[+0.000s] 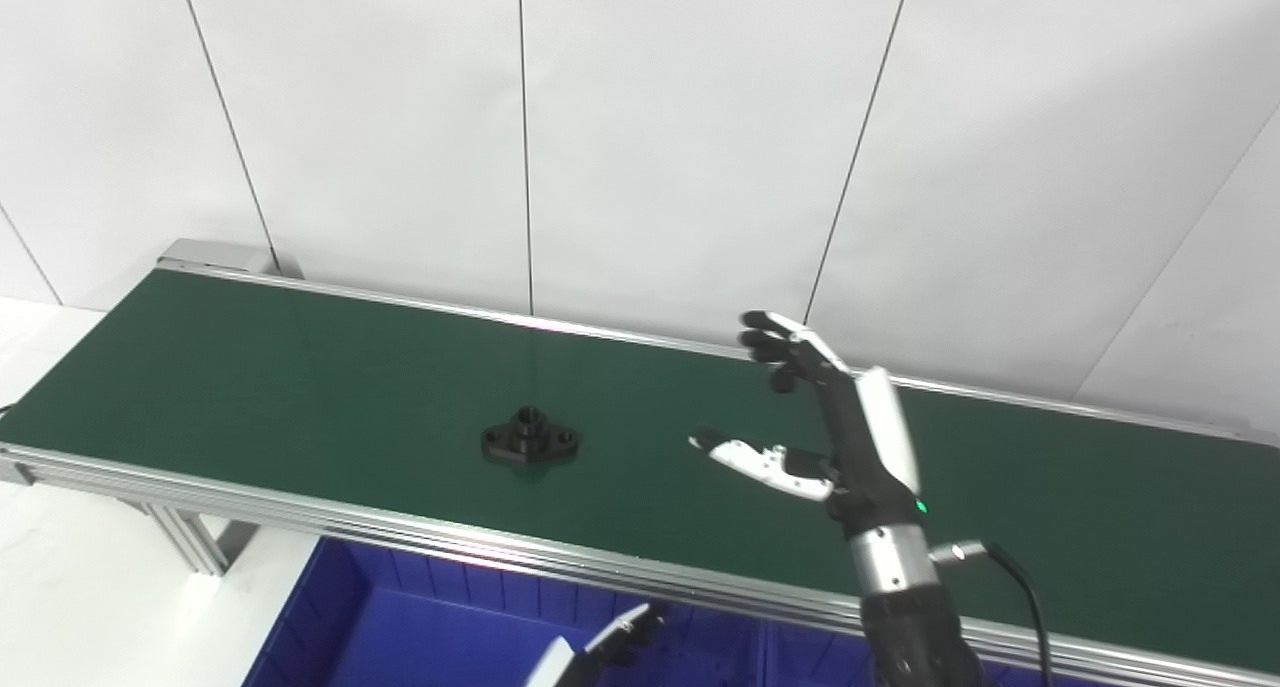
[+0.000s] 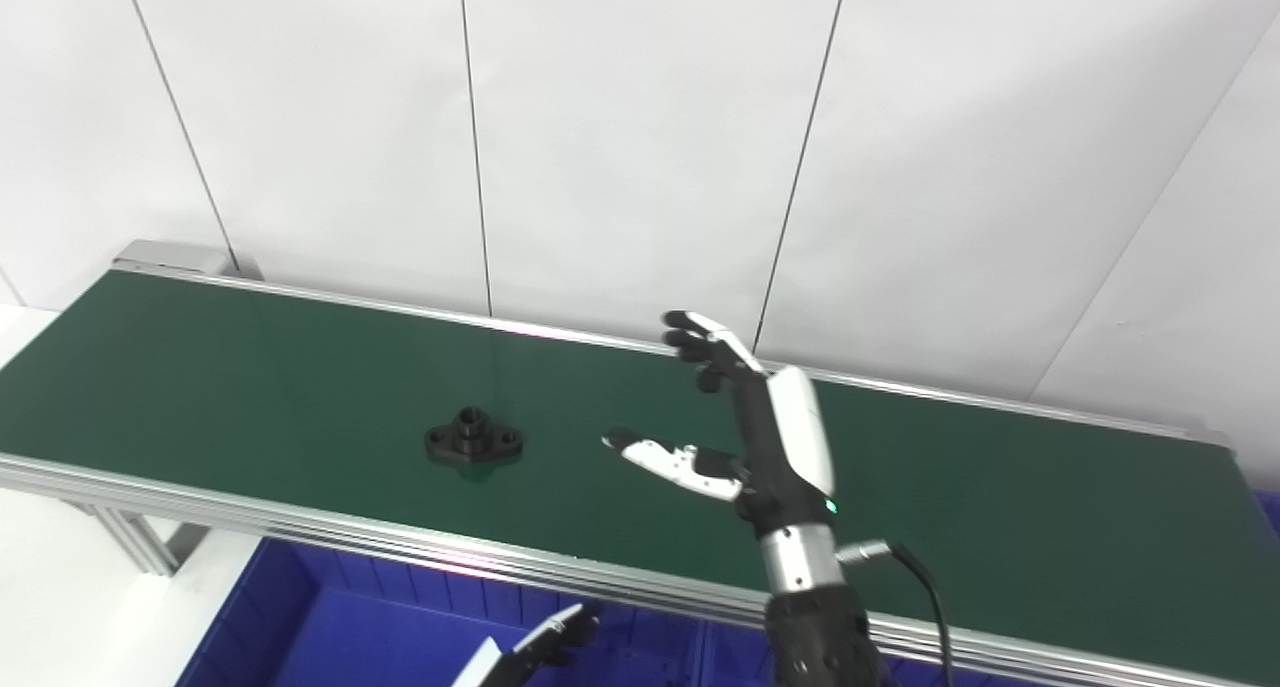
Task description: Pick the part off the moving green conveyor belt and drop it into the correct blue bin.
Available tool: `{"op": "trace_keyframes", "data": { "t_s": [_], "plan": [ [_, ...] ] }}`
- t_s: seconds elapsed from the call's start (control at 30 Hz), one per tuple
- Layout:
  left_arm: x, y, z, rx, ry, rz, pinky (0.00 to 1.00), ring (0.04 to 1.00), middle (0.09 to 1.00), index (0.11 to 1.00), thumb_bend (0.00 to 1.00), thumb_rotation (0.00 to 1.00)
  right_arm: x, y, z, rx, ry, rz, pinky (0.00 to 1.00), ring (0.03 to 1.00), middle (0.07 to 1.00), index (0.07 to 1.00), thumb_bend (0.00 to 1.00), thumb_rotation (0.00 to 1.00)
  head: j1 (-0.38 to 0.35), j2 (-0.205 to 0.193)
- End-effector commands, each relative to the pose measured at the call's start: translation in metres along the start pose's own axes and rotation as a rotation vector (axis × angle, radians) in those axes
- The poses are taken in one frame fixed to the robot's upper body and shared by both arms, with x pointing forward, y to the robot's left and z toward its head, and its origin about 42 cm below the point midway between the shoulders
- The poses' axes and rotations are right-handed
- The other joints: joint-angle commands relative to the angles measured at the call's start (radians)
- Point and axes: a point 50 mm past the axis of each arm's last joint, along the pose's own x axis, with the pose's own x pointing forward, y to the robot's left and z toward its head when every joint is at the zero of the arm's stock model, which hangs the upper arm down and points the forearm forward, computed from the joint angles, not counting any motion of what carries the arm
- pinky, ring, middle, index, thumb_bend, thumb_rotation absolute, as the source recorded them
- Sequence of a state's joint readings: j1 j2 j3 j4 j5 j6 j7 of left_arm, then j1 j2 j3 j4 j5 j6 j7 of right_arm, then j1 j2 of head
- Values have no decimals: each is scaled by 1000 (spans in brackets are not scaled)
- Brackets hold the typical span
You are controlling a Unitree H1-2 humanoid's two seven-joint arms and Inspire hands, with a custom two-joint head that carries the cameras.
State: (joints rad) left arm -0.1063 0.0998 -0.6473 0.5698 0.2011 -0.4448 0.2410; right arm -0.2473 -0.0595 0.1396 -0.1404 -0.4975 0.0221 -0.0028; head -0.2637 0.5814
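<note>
green belt [image 1: 300, 367] bare around black part [image 1: 529, 439]; right hand [image 1: 830, 417] beside it, fingers spread, empty; left hand [image 1: 600, 652] low, grip unclear.

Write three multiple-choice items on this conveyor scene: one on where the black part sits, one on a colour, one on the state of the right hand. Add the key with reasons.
1. Where is the black part?
A. On the belt, to the picture's left of the right hand
B. In the blue bin
C. Held in the right hand

2. What colour is the conveyor belt?
A. Grey
B. Green
C. Red

3. What state is the right hand in?
A. Shut on the part
B. Open above the belt
C. Out of view

Key: 1 A, the part lies on the belt apart from the hand. 2 B, the belt surface is dark green. 3 B, fingers and thumb are spread and hold nothing.
</note>
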Motion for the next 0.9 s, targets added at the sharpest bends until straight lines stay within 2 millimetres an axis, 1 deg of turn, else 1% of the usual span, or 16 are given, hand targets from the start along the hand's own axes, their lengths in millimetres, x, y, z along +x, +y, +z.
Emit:
{"op": "trace_keyframes", "data": {
  "t_s": [0.0, 0.07, 0.23, 0.4, 0.6, 0.73, 0.87],
  "plan": [
    [7, 6, 10, -7, -59, 4, 762, 833, 875, 885, 660, 496, 20, -5, 10, -29, -24, 17, 703, 752, 766, 800, 775, 403, 1, 1],
    [8, 8, 10, -7, -58, 4, 758, 830, 872, 883, 662, 490, 28, -2, 9, -41, -10, 41, 696, 750, 763, 798, 782, 392, -6, 1],
    [9, 14, 7, -8, -49, 3, 767, 830, 869, 878, 671, 473, 53, 9, 5, -128, 17, 106, 642, 720, 752, 781, 803, 362, -19, 7],
    [10, 17, 6, 8, -45, -1, 740, 819, 866, 872, 676, 480, 74, 21, -2, -176, 39, 156, 648, 715, 734, 771, 831, 354, -25, 5],
    [12, 18, 5, 7, -41, -4, 721, 810, 861, 864, 682, 479, 87, 28, -13, -244, 74, 212, 635, 713, 753, 775, 830, 355, -26, 4],
    [12, 18, 5, 22, -45, -4, 718, 807, 858, 861, 691, 503, 95, 34, -22, -301, 108, 262, 635, 715, 763, 775, 823, 332, -25, 5],
    [12, 18, 5, 26, -47, -1, 724, 806, 853, 857, 684, 494, 102, 39, -30, -358, 116, 306, 647, 729, 779, 783, 821, 309, -25, 8]
  ]
}}
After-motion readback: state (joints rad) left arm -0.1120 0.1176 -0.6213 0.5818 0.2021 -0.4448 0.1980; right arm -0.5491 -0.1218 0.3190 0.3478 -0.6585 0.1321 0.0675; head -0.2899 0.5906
